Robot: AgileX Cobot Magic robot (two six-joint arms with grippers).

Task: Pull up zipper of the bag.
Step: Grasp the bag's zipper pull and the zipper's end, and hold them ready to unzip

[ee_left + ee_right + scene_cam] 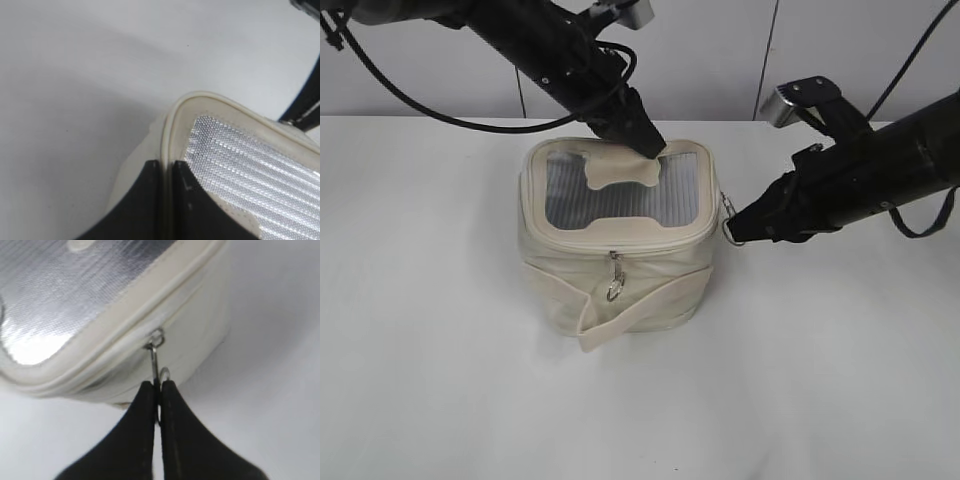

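Note:
The cream bag point(640, 270) stands mid-table, with a grey mesh top and a bone-shaped patch point(620, 168). The zipper point(660, 237) runs round its top rim. One silver pull point(614, 280) hangs loose on the front. My left gripper point(648, 142) is shut on the bag's back top rim point(166, 145), pinching the cream edge. My right gripper point(735, 225) is shut on a second zipper pull point(155, 360) at the bag's right side, holding its ring between the fingertips point(159, 386).
The white table point(440, 380) spreads all round the bag. A grey wall point(720, 50) stands behind. The bag's wide cream strap point(620, 315) sticks out at the front bottom. Black cables hang off both arms.

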